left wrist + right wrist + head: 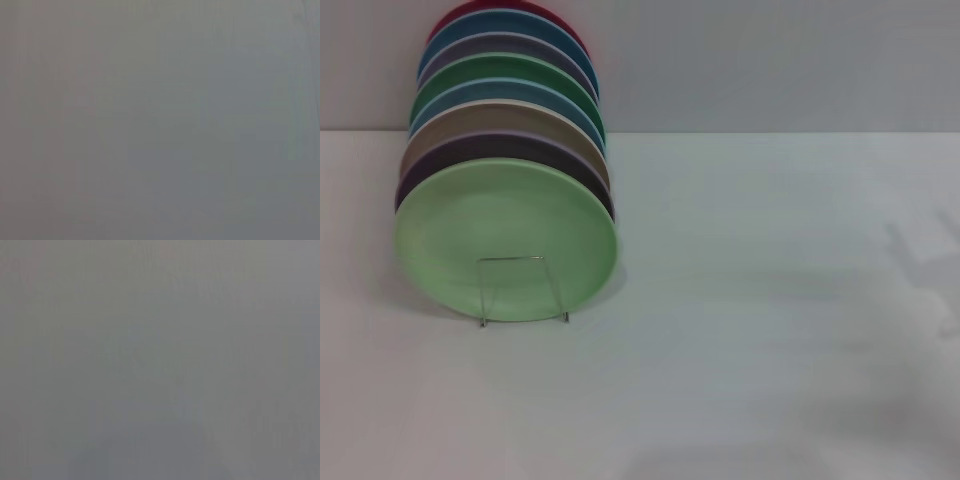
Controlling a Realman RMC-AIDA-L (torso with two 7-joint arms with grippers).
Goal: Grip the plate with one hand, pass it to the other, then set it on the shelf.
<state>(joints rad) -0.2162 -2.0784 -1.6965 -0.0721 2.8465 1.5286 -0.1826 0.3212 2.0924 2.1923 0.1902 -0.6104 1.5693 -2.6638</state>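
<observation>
Both wrist views show only a flat grey blur with nothing to make out, and neither pincer appears in any view; both are released, but how the plate lies relative to them cannot be told. In the head view the plate [506, 235] stands on edge at the front of the shelf [523, 290], on the left part of the white worktop [770, 330], its face turned toward the camera and leaning slightly back. Only the shelf's thin front loop shows; the rest is hidden behind the plates. Behind the plate a row of other plates [505, 95] recedes toward the wall, each showing only an upper arc.
</observation>
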